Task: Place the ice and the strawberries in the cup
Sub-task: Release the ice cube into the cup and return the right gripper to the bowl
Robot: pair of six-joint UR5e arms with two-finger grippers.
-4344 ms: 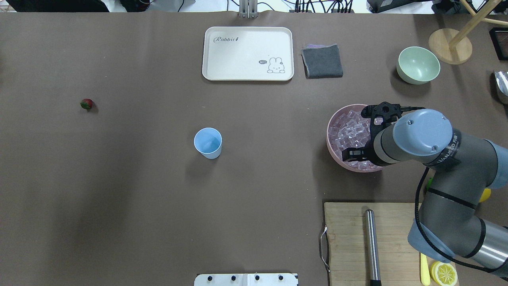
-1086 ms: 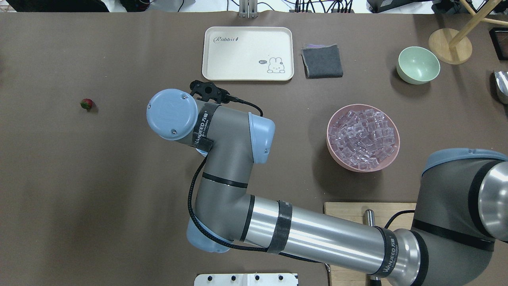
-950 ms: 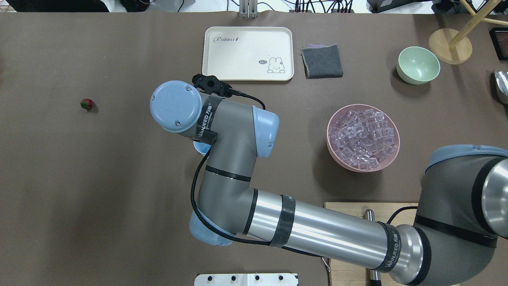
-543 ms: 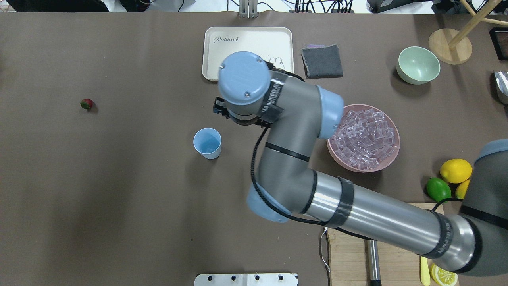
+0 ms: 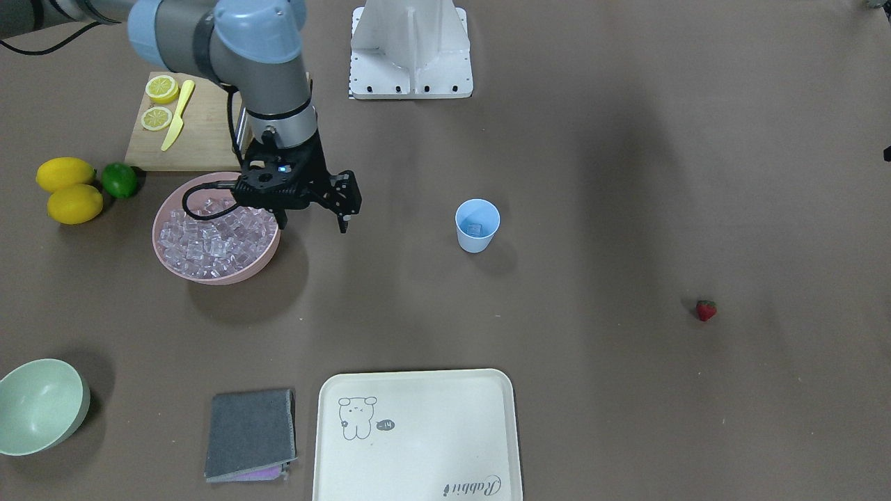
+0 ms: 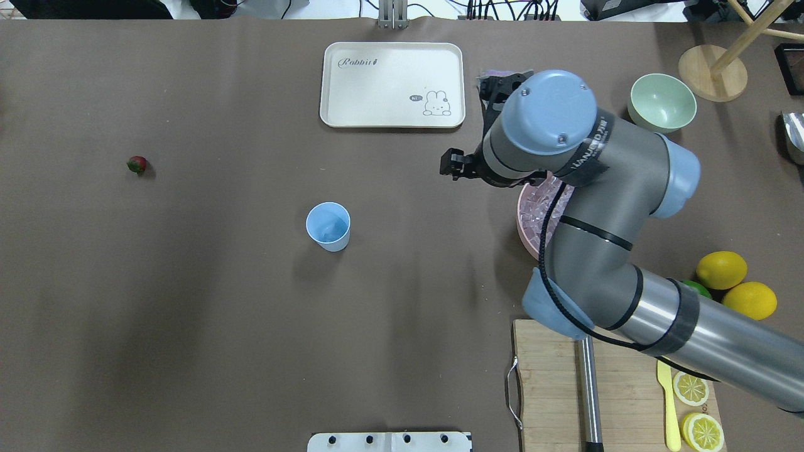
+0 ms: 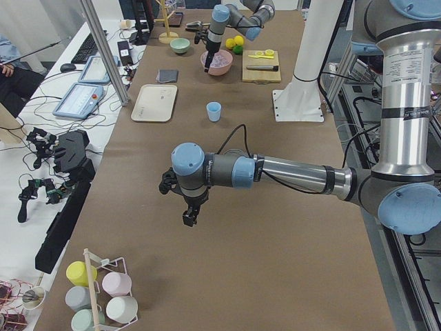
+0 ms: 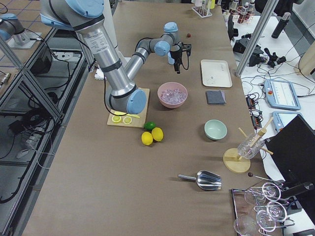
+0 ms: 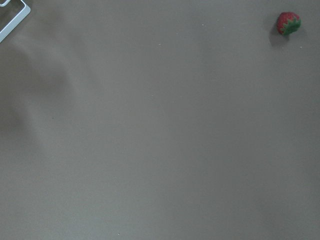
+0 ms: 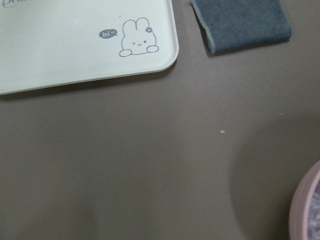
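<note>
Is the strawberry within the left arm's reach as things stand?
Probably yes: the strawberry lies alone on the table, in the left wrist view, with nothing between it and the left claw.

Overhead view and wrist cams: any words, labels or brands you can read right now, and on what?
"Rabbit": script at one corner of the tray.
"hi~": speech bubble beside the tray's rabbit drawing.
Strap on the right arm: white lettering, too blurred to read surely.
Nothing else readable.
</note>
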